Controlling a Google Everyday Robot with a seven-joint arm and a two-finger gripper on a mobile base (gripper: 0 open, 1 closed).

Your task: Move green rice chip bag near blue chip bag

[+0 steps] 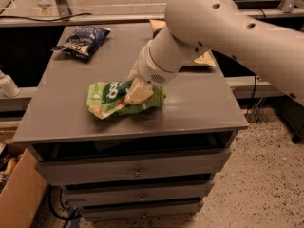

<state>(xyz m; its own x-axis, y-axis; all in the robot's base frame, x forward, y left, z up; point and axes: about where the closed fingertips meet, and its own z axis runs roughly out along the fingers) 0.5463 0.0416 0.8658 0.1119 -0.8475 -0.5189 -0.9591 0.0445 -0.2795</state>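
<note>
The tool clasps the green rice chip bag near the table's front edge. The blue chip bag lies well apart, back-left corner; the carry isn't done.

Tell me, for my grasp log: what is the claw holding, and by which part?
The claw appears to pinch the green rice chip bag near its middle, where the bag bunches up.

Green rice chip bag: lime, crumpled, lying front-centre on bench, middle pinched in gripper. Blue chip bag: small, navy, far-left corner, well apart.
</note>
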